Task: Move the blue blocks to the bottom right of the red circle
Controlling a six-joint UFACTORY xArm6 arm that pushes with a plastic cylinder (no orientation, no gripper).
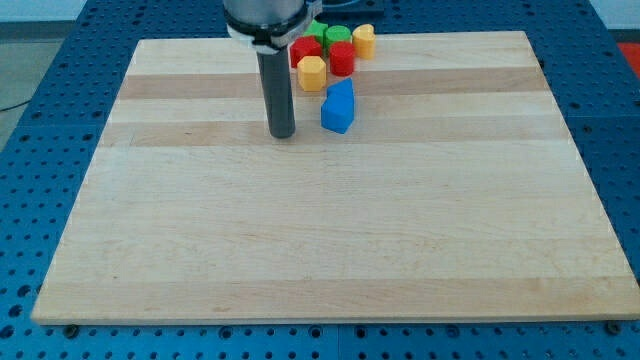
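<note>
My tip (282, 134) rests on the wooden board (330, 250) near the view's top, just left of the blue blocks. Two blue blocks sit touching: one (336, 116) lower, one (343, 93) just above it. The red circle (342, 59) lies above them in a cluster at the board's top edge. A red block (304, 50) sits left of it, partly behind the rod. The blue blocks lie directly below the red circle, close to it.
A yellow hexagon block (312, 73) sits between the rod and the blue blocks. Another yellow block (363, 40) is at the cluster's right. Two green blocks (337, 36) (317, 30) lie at the top edge. The arm's body (265, 15) hangs over the top.
</note>
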